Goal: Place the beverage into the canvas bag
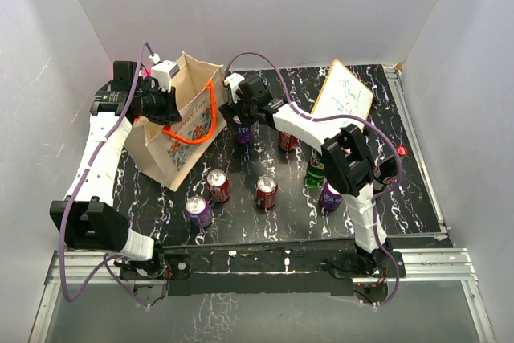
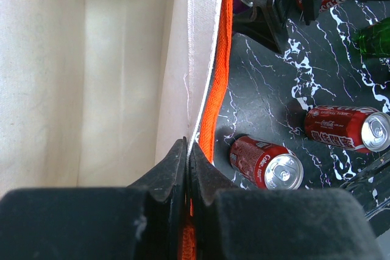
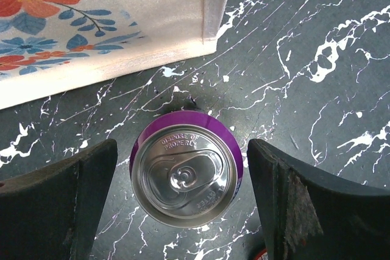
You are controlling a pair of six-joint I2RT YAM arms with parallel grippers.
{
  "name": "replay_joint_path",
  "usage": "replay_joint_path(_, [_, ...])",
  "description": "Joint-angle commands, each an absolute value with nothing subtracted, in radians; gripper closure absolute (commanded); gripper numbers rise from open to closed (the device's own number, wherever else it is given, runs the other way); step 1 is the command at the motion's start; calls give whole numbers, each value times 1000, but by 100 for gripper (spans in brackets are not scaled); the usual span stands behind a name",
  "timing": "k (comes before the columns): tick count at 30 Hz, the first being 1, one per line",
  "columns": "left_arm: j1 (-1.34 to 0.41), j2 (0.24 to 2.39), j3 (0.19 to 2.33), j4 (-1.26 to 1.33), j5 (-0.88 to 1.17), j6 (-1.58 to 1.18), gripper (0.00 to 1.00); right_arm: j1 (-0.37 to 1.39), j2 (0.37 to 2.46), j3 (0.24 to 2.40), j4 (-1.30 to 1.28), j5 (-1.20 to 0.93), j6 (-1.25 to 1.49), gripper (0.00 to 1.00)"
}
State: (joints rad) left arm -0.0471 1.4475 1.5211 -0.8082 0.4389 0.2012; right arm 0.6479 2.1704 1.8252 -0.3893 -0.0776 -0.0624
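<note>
I have the right end effector [image 3: 181,178] lowered over an upright purple can [image 3: 186,175]. Its fingers are apart, one on each side of the can, with a gap showing on both sides, so nothing is gripped. The can stands on the black marbled counter [image 1: 241,222], outside the bag [image 1: 181,142] and just beside one of its bottom corners.

The left end effector [image 2: 187,150] is pinched together on the bag's rim, with the orange handle [image 2: 219,89] caught in or pressed against the same pinch. The bag's mouth is open and the part of its inside that I can see holds nothing.

I judge this to be the grasp step. The next move calls for closing squarely on the can's sides, lifting it above the rim, then carrying it left over the mouth.

The right arm reaches forward and left across the counter, wrist pointing down. The left arm stretches up the left side, wrist turned in toward the bag's top edge.
</note>
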Motion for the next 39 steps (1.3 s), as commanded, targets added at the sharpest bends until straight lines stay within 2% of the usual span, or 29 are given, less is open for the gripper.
replay_joint_path(1, [-42,1419,1516,-822,471,205,98,648,2187,1848,-332,-66,-73,9])
replay_joint_path(14, [-42,1429,1505,-816,480,210,98,635,2179,1859,-336,-111,-72,22])
replay_joint_path(18, [-43,1430,1483,-809,510,228,94,631,2159,1867,-342,-123,-67,27])
replay_joint_path(23, [-43,1424,1474,-791,558,266,93,624,2128,1880,-354,-135,-86,47])
replay_joint_path(27, [-44,1429,1493,-783,597,322,93,612,2090,1877,-354,-116,-98,73])
replay_joint_path(30, [-44,1455,1537,-804,641,351,93,598,2045,1867,-354,-87,-100,85])
replay_joint_path(34, [-46,1499,1596,-838,704,363,94,573,1982,1857,-368,-70,-107,91])
replay_joint_path(39, [-69,1543,1634,-850,773,383,94,536,1896,1842,-387,-59,-105,92])
